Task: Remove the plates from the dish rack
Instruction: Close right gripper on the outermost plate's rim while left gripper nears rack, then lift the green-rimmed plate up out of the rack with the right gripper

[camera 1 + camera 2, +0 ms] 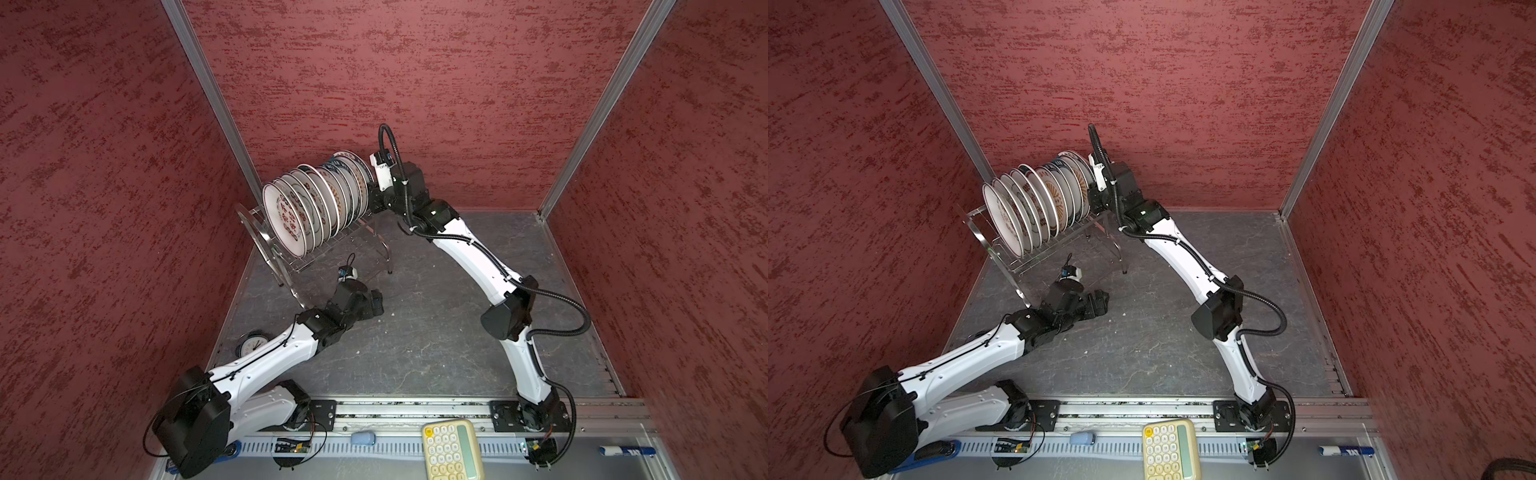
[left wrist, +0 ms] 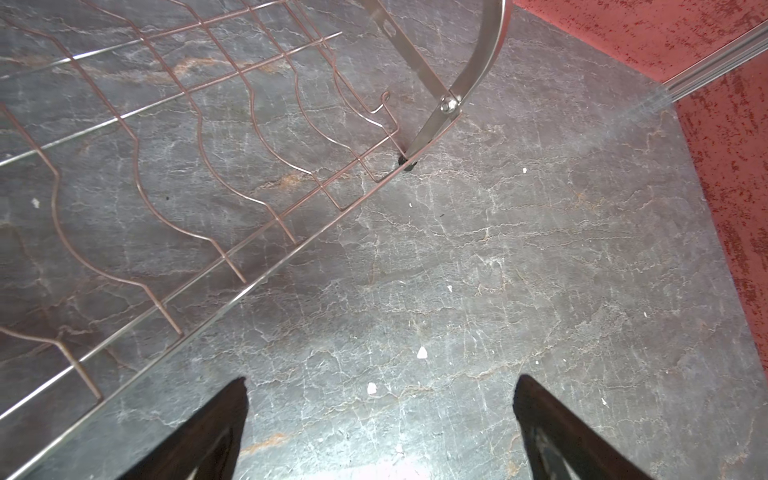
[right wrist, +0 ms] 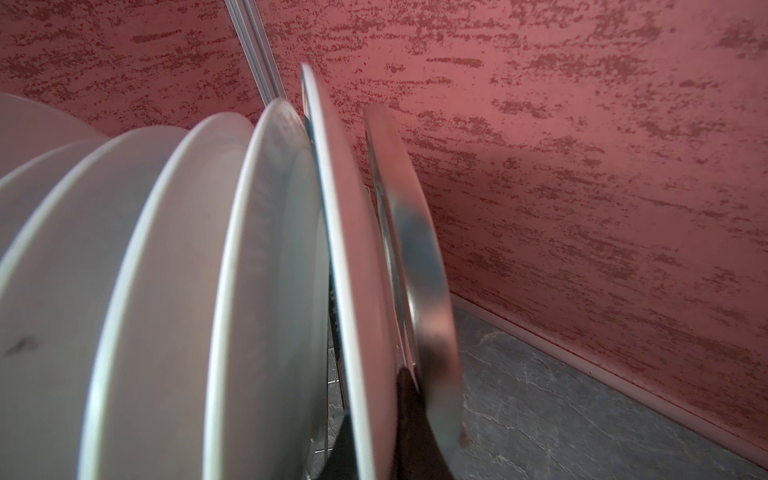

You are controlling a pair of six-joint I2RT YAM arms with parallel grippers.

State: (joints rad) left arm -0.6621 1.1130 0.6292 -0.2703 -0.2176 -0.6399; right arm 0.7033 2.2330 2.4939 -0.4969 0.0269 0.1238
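The right pincer [image 3: 376, 428] is clamped on the rim of the end plate [image 3: 357, 291], with one dark finger [image 3: 409, 415] on each face of it. This is the last plate at the far end of the dish rack [image 1: 299, 262]. In both top views this pincer [image 1: 1094, 199] is at the right end of the row.

The other plates [image 3: 166, 291] stand on edge in the upper tier. They run off from the right pincer in a close row toward the left arm's side, each leaning slightly. On the pincer's other side, just beside the gripped plate, stands the rack's arched metal handle [image 3: 415, 257].

The left pincer [image 2: 382, 379] has its fingers wide apart and holds nothing. It hangs low over the grey marbled surface [image 2: 540, 249], well apart from the right pincer. The wire lower tier of the rack lies just beside it and holds no plate in this view. One rack leg [image 2: 432, 124] stands ahead of it on the surface. In a top view the plates [image 1: 316, 203] stand above the left pincer [image 1: 370, 303] and beyond it.
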